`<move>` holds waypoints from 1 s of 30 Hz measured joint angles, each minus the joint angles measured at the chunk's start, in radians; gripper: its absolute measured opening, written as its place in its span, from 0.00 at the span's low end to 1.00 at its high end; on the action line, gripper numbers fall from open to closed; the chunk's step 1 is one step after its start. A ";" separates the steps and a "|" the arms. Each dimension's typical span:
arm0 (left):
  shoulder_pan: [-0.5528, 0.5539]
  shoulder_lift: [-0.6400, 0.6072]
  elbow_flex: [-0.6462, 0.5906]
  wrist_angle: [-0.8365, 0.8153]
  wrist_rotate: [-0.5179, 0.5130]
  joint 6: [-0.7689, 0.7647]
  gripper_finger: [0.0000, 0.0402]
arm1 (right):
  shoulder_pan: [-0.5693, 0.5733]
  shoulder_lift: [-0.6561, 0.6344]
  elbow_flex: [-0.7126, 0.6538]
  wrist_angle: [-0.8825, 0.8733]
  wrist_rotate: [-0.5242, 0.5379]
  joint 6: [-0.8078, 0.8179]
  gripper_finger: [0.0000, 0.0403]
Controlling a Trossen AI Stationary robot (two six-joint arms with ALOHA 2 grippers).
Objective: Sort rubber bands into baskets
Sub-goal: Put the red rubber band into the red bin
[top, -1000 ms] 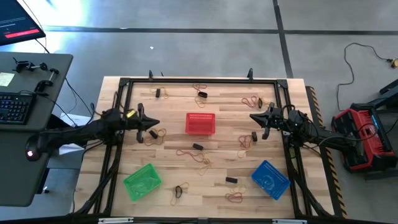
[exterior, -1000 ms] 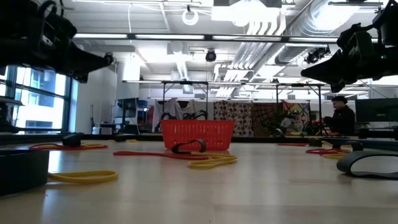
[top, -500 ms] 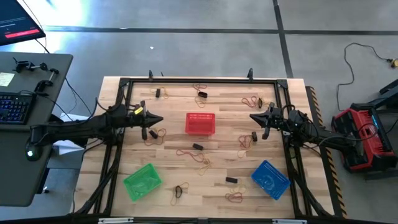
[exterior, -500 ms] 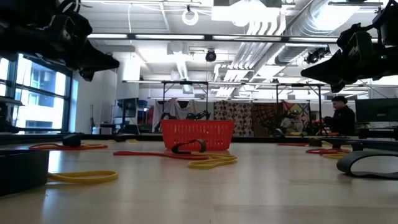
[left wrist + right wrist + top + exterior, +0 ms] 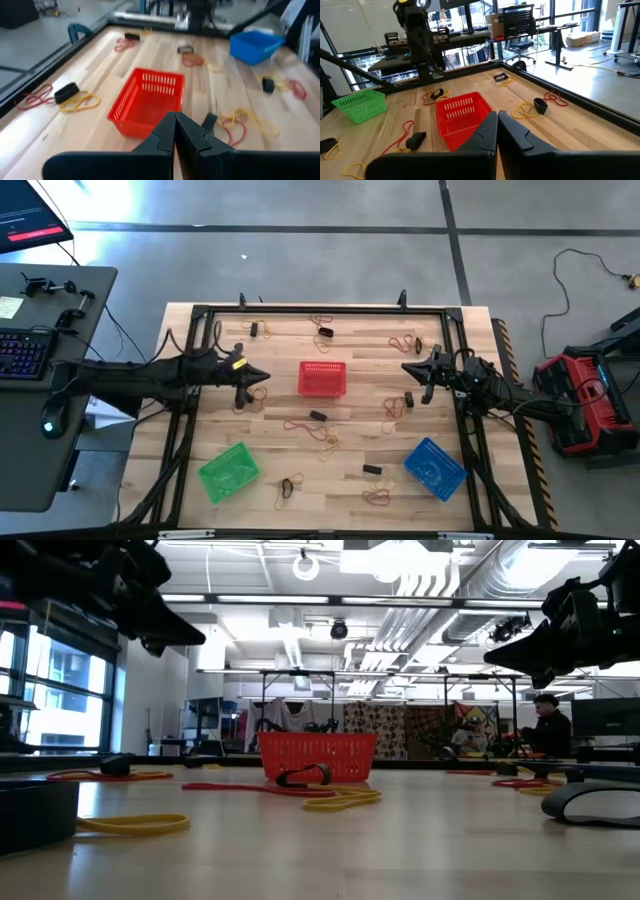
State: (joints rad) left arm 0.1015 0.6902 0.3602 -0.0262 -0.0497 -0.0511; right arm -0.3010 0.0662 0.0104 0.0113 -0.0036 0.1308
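red basket [image 5: 322,378]: upright, table centre | green basket [image 5: 229,471]: near-left, skewed | blue basket [image 5: 435,467]: near-right, skewed | rubber bands [image 5: 326,435]: tan, black, reddish loops scattered flat on the wood around the baskets

The high view looks straight down from well above, taking in the whole bench [image 5: 330,470] and some floor around it. The low view sits at bench-top height, facing level across the wood into the room behind, close to the nearest bands. Each wrist view looks forward and slightly down from above the bench, toward its middle from opposite sides. All four views share the red basket [image 5: 322,378] [image 5: 317,753] [image 5: 147,100] [image 5: 460,117] at the centre.
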 joint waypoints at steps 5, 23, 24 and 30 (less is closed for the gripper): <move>-0.082 0.083 0.092 -0.104 -0.056 -0.022 0.00 | 0.000 0.000 0.000 0.000 0.000 0.000 0.00; -0.192 0.345 0.248 -0.394 -0.057 -0.131 0.00 | 0.000 0.000 0.000 0.000 0.000 0.000 0.00; -0.197 0.361 0.254 -0.410 -0.057 -0.131 0.00 | 0.000 0.000 0.000 0.000 0.000 0.000 0.00; -0.203 0.458 0.298 -0.462 -0.052 -0.148 0.00 | 0.000 0.000 0.000 0.000 0.000 0.000 0.00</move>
State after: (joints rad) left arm -0.1013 1.1478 0.6586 -0.4878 -0.1013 -0.1996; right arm -0.3008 0.0662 0.0104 0.0111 -0.0040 0.1310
